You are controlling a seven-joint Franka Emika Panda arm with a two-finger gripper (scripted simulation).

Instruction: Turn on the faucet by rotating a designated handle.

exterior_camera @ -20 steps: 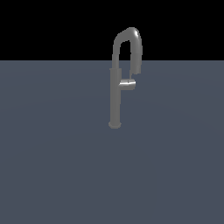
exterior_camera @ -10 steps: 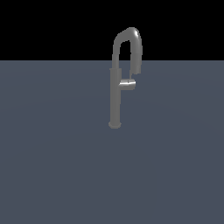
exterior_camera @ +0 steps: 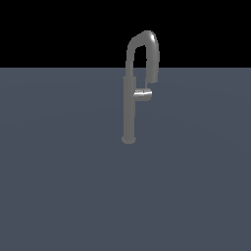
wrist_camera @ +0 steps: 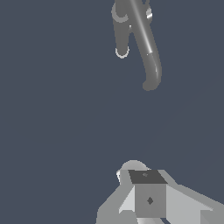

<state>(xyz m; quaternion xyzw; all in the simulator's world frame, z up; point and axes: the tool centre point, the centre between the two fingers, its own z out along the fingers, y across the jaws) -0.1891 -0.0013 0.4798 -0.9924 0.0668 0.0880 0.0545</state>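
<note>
On faucet (exterior_camera: 130, 108) column, handle (exterior_camera: 143, 94) juts sideways; gripper (wrist_camera: 146, 197) apparently apart

I see the faucet (exterior_camera: 129, 112) standing upright on the flat grey surface, a slim grey metallic column with a high gooseneck spout arching over and pointing down. The handle (exterior_camera: 142, 94), a short shiny stub, juts sideways at mid-height toward the exterior view's right.
</note>
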